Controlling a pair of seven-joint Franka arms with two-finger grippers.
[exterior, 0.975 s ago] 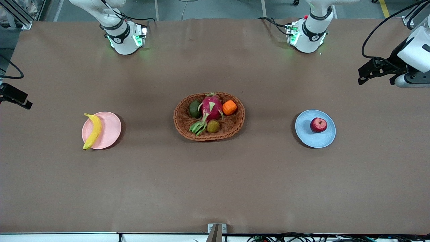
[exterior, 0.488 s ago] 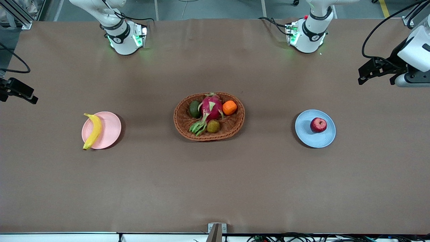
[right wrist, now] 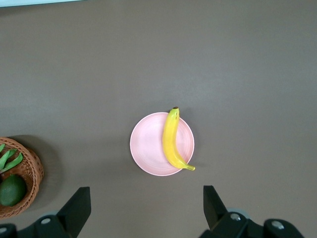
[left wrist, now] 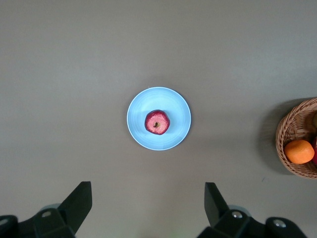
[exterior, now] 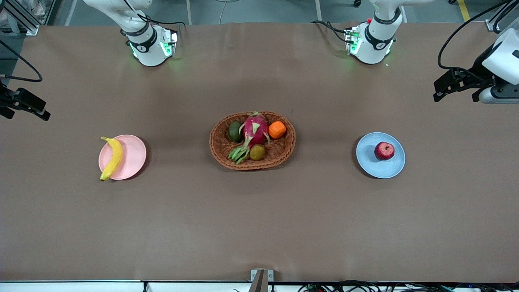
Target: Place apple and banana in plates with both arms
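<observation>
The dark red apple (exterior: 384, 150) (left wrist: 157, 122) sits on the light blue plate (exterior: 379, 169) (left wrist: 138, 106) toward the left arm's end of the table. The yellow banana (exterior: 112, 158) (right wrist: 171, 141) lies on the pale pink plate (exterior: 131, 156) (right wrist: 146, 146) toward the right arm's end, its tips over the rim. My left gripper (exterior: 453, 97) (left wrist: 147, 198) hangs open and empty high above the table, off to the side of the blue plate. My right gripper (exterior: 26, 111) (right wrist: 147, 203) hangs open and empty high above the table's edge beside the pink plate.
A brown woven basket (exterior: 284, 152) (left wrist: 292, 129) (right wrist: 32, 168) stands mid-table between the plates. It holds a dragon fruit (exterior: 255, 127), an orange fruit (exterior: 277, 129) (left wrist: 298, 151), an avocado (exterior: 234, 131) (right wrist: 12, 190) and a small brown fruit (exterior: 257, 152).
The right gripper has come a little farther in over the table's end and toward the bases' side. The left gripper has barely shifted. Fruit and plates lie as before.
</observation>
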